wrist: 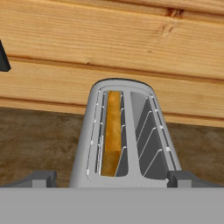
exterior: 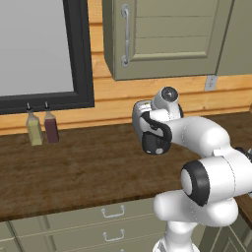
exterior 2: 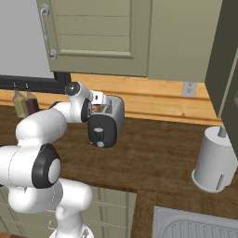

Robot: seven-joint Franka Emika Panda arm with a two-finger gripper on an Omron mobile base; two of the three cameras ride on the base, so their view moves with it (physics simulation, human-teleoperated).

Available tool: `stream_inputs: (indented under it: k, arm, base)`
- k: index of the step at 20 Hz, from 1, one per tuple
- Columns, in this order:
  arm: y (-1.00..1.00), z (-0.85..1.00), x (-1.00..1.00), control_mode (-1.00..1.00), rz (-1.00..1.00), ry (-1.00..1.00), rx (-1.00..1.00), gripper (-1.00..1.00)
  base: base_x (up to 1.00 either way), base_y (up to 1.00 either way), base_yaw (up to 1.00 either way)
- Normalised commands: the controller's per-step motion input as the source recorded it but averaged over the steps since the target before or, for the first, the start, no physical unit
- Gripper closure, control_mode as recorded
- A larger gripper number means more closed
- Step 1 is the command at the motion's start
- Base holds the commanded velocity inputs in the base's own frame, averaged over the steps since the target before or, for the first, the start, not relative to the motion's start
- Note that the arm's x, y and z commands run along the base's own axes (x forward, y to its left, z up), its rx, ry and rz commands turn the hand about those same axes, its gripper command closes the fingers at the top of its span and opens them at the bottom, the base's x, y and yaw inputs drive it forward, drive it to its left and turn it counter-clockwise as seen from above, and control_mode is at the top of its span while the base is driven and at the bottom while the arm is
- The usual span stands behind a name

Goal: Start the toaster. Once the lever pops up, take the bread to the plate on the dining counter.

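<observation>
Toaster on the wood counter, arm hovering over it with jaws spread wide.

At far left two bottles (exterior: 42,127), one yellowish and one dark red, stand side by side against the plank wall under a dark-framed window (exterior: 78,54). Right of them the bare counter (exterior: 74,167) runs to the toaster (exterior 2: 108,122), silver-grey with a black end panel, lever and knob facing the base; the white arm crosses in front of it in the left base view and hides much of its body. The gripper (wrist: 112,178) is above it, empty, fingertips (wrist: 41,178) straddling the toaster's near end. The bread (wrist: 113,131), golden-crusted, sits edge-up in the left slot; the right slot shows only wire guides. Further right stands a paper towel roll (exterior 2: 214,160), well apart, with a sink (exterior 2: 195,225) below it.
</observation>
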Motion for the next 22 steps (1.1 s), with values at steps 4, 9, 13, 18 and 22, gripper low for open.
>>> stream_inputs:
  k: [4, 9, 13, 18, 22]
  arm:
    - [0.0, 0.0, 0.0, -1.0, 0.0, 0.0, 0.0, -1.0]
    - [0.0, 0.0, 0.0, -1.0, 0.0, 0.0, 0.0, -1.0]
    - [0.0, 0.0, 0.0, -1.0, 0.0, 0.0, 0.0, -1.0]
    - [0.0, 0.0, 0.0, -1.0, 0.0, 0.0, 0.0, -1.0]
    - [0.0, 0.0, 0.0, -1.0, 0.0, 0.0, 0.0, -1.0]
  base:
    - [0.0, 0.0, 0.0]
    - [0.0, 0.0, 0.0]
    - [0.0, 0.0, 0.0]
    - [0.0, 0.0, 0.0]
    - [0.0, 0.0, 0.0]
